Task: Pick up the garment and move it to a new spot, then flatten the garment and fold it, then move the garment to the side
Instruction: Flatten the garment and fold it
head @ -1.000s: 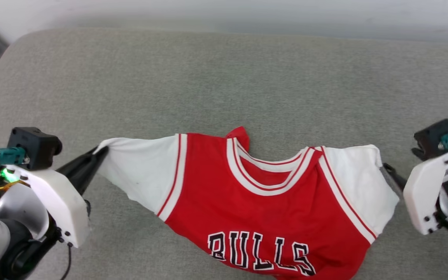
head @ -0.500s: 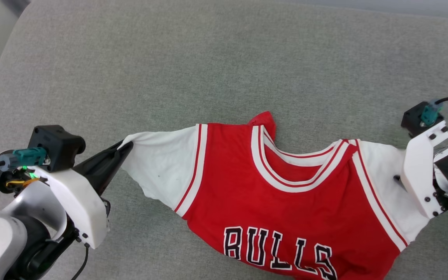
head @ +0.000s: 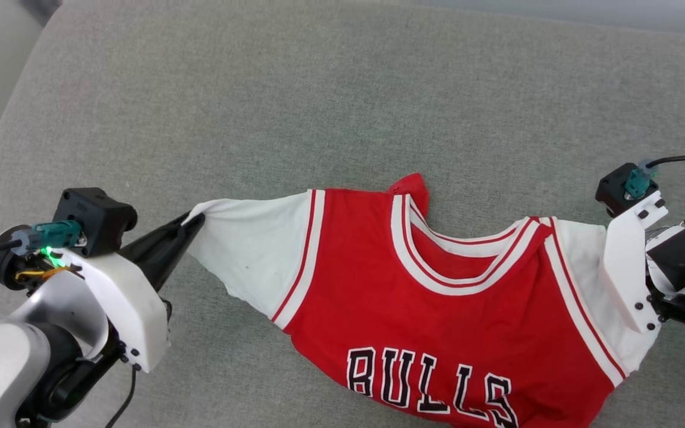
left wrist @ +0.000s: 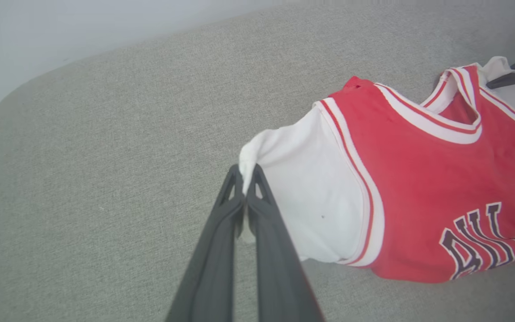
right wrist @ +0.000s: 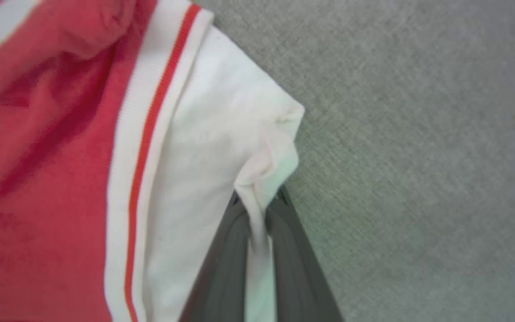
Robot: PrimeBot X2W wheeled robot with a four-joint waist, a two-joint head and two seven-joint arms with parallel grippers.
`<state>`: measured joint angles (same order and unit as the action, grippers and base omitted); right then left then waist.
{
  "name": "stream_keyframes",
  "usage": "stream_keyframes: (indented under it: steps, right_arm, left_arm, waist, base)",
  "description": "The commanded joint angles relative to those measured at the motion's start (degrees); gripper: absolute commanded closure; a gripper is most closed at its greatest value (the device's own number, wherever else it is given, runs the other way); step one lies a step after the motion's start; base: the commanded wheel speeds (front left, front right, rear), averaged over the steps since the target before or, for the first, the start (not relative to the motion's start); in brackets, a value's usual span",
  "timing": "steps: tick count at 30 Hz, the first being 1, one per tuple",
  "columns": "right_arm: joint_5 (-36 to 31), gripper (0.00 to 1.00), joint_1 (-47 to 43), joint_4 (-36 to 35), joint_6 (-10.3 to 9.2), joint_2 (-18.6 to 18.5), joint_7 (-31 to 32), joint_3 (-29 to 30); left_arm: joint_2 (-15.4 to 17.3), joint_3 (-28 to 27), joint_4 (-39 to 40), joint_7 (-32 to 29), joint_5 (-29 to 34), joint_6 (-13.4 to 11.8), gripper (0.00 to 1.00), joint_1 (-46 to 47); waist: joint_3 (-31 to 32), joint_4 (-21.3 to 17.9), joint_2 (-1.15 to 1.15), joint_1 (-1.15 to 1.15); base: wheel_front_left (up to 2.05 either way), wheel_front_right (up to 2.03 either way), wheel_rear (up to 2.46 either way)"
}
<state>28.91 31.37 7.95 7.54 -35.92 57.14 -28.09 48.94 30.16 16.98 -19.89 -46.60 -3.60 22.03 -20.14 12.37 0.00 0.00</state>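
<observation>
- Pinching a white sleeve [left wrist: 302, 197] by its tip, the left gripper [left wrist: 245, 179] is clamping thin cloth between closed jaws, with the shirt [head: 437, 309] spreading away beyond it.
- The right gripper [right wrist: 257, 201] is squeezing the other sleeve [right wrist: 221, 134] at its bunched edge, a fold running down between its fingers [right wrist: 226, 268] (a firm-looking hold).
- Both are gripping opposite ends, I judge, so that the shirt is stretching between them and can be carried or laid flat without crumpling.
- The shirt's chest appears to be sagging onto the grey cushion [head: 319, 89] between the grippers, lettering [head: 426, 380] facing up.
- Counting: one shirt, two sleeves (each being held), two grippers, one cushion.
</observation>
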Motion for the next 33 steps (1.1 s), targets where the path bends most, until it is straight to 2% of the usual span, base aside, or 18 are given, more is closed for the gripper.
stream_keyframes:
  steps: [1, 9, 17, 22, 26, 33]
  right_arm:
    - [0.2, 1.00, 0.0, 1.1, -0.10, -0.3, -0.2, -0.3]
    - [2.1, 1.00, 3.7, -3.6, -0.08, -2.9, -5.0, 3.2]
    - [2.5, 1.00, 4.4, -10.2, -0.08, -6.5, -9.4, 9.3]
    - [4.3, 1.00, 5.2, -14.2, -0.08, -7.1, -12.2, 13.2]
    - [3.5, 1.00, 7.2, -17.5, -0.08, -7.4, -15.0, 15.0]
    - [2.0, 1.00, 10.9, -20.8, -0.08, -6.7, -19.0, 17.9]
  left_arm:
    - [0.3, -0.4, -0.1, 0.4, 0.2, -0.3, 1.00, 0.0]
    - [2.6, -3.0, 1.9, 1.1, 0.6, -3.0, 1.00, -1.0]
    - [5.7, -8.6, 5.1, 3.8, 1.4, -7.0, 1.00, -1.4]
    - [7.4, -13.0, 7.5, 6.1, 1.7, -8.9, 1.00, 0.5]
    - [8.9, -16.3, 8.2, 8.4, 4.4, -10.9, 1.00, 2.7]
    - [9.8, -19.9, 9.4, 10.7, 5.6, -11.7, 1.00, 6.1]
  waist:
    - [1.0, -0.8, 0.00, 0.00]
    - [6.6, -4.7, 0.00, 0.00]
    - [12.7, -8.5, 0.00, 0.00]
    - [15.3, -10.7, 0.00, 0.00]
    - [16.5, -12.3, 0.00, 0.00]
    - [17.8, -14.8, 0.00, 0.00]
  base:
    - [0.00, 0.00, 0.00]
    - [0.00, 0.00, 0.00]
    - [0.00, 0.00, 0.00]
    - [0.00, 0.00, 0.00]
    - [0.00, 0.00, 0.00]
    - [0.00, 0.00, 0.00]
